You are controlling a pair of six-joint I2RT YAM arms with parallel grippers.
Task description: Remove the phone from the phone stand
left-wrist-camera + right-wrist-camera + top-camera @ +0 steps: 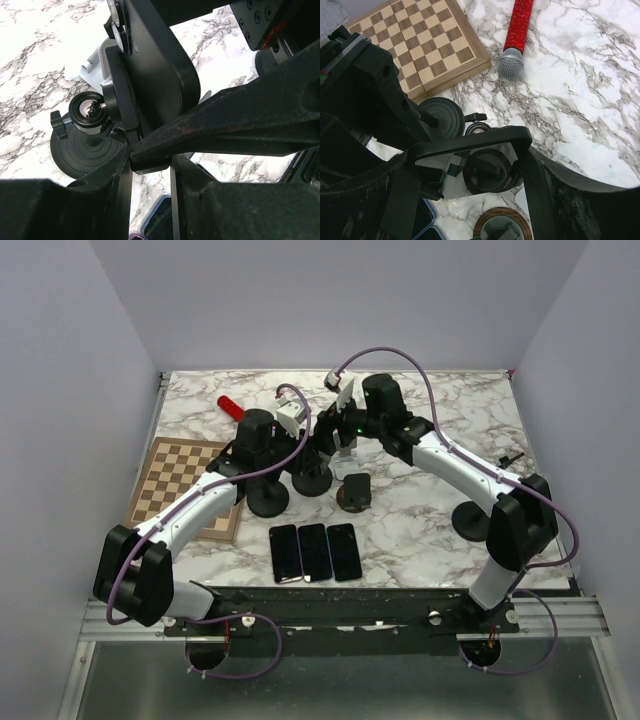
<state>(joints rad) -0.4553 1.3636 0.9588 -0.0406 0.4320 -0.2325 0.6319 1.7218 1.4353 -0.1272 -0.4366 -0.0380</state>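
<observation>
The black phone stands tilted in the cradle of a black phone stand with a ball joint and a round base. My left gripper is shut on the stand's lower cradle lip, just under the phone. In the right wrist view the phone shows top edge on, its glossy screen mirroring the table. My right gripper is shut across the phone's width, one finger on each side edge. From above, both grippers meet over the stand's base, and the phone is mostly hidden.
Three phones lie flat side by side near the front edge. Other round stands sit around the grippers. A chessboard lies at the left, a red microphone at the back left. A white stand is behind.
</observation>
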